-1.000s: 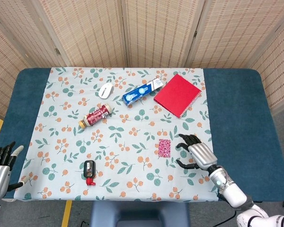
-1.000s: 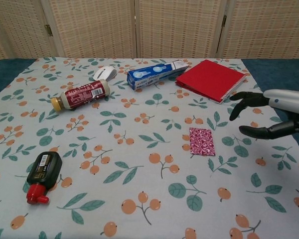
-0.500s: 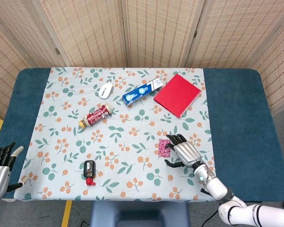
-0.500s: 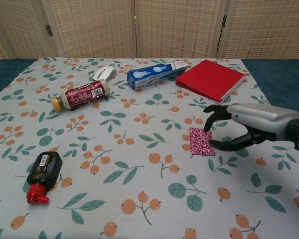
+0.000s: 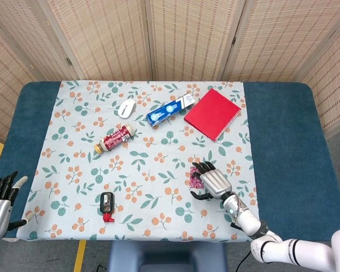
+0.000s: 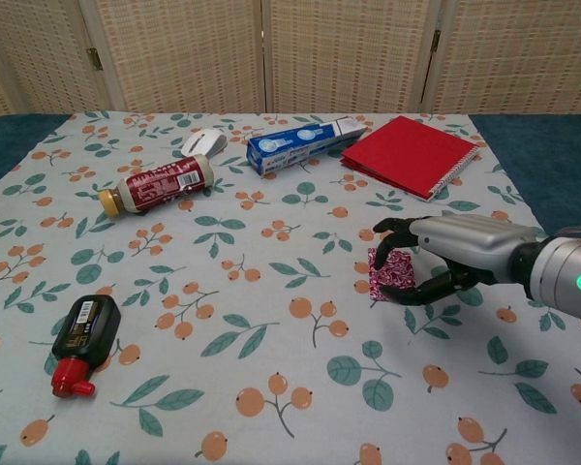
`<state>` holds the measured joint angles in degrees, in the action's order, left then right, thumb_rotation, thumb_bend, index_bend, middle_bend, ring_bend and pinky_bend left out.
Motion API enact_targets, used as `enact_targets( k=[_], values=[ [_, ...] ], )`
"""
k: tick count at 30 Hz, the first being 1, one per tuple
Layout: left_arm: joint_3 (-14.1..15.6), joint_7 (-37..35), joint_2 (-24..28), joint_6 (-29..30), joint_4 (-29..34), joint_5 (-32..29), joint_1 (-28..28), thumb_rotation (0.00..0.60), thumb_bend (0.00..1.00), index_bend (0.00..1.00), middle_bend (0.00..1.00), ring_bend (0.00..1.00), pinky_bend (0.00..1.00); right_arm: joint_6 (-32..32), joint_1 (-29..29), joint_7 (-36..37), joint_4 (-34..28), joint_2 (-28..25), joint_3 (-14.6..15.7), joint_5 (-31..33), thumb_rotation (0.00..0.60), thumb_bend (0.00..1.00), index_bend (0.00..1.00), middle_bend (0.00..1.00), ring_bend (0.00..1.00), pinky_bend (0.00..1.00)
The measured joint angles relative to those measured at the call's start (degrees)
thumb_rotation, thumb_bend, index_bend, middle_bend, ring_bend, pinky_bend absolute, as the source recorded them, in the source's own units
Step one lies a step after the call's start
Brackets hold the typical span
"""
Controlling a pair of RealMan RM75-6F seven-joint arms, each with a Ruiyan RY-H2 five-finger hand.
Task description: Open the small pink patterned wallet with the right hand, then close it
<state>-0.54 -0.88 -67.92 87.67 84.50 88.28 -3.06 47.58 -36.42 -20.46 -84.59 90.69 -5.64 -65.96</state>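
Observation:
The small pink patterned wallet (image 5: pixel 194 176) (image 6: pixel 390 272) lies flat and closed on the floral tablecloth, right of centre. My right hand (image 5: pixel 213 182) (image 6: pixel 453 250) hovers over its right side and covers part of it. The fingers (image 6: pixel 389 232) curl over the wallet's far edge and the thumb (image 6: pixel 421 291) sits by its near edge. Nothing shows the wallet lifted or gripped. At the table's front left corner, far from the wallet, my left hand (image 5: pixel 1 203) stays with its fingers apart and nothing in it.
A red notebook (image 5: pixel 212 113) (image 6: pixel 410 153) lies behind the wallet. Left of it are a blue toothpaste box (image 5: pixel 170 110) (image 6: pixel 305 143), a white mouse (image 5: pixel 126 107) (image 6: pixel 204 142) and a lying bottle (image 5: pixel 117 139) (image 6: pixel 158 183). A small black bottle with a red cap (image 5: pixel 106 205) (image 6: pixel 81 342) lies front left.
My right hand has moved left from beside the wallet to over it, its fingers now bracketing the wallet's edges. The wallet and the left hand have not moved.

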Motion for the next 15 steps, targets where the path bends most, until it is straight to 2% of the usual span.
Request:
enact_targets(
  k=[15],
  values=[
    [0.0, 0.0, -0.2, -0.5, -0.2, -0.3, -0.1, 0.6, 0.21, 0.15, 0.0, 0.06, 0.0, -0.1, -0.7, 0.5, 1.8, 0.7, 1.2, 1.3, 0.23, 0.41, 0.26, 0.06, 0.0, 0.0]
  ],
)
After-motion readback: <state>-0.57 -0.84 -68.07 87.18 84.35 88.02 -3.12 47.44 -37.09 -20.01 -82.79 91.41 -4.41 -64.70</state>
